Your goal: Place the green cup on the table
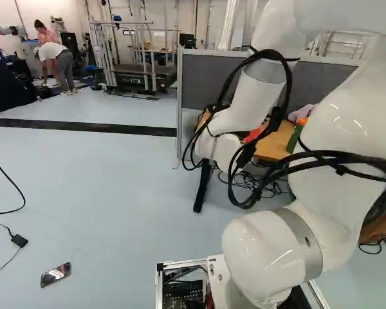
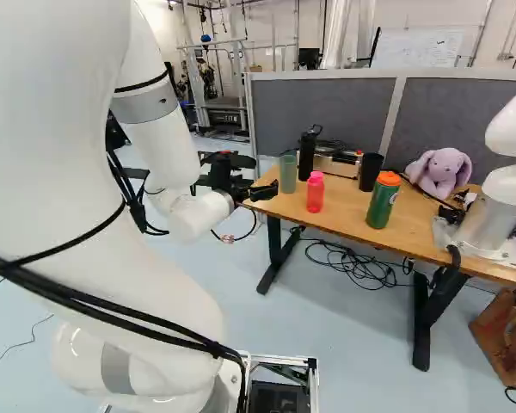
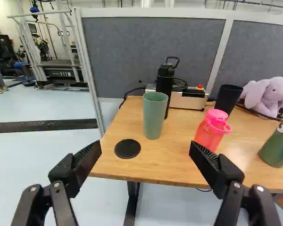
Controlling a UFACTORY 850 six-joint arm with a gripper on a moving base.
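A wooden table (image 3: 170, 165) stands ahead of the claw (image 2: 260, 177). On it, ahead of the claw's gap, lie a black disc (image 3: 127, 149) near the edge and, farther out, the upright green cup (image 3: 154, 117), with a black bottle (image 3: 164, 89) beyond. A pink bottle (image 3: 209, 134) stands past one fingertip (image 3: 203, 157); beyond are a black cup (image 3: 228, 100) and a silver box (image 3: 186, 100), perhaps with cable on top. Off to that finger's outer side are an orange-lidded green bottle (image 2: 383, 204), a purple plush toy (image 3: 266, 96) and another robot (image 2: 496, 206).
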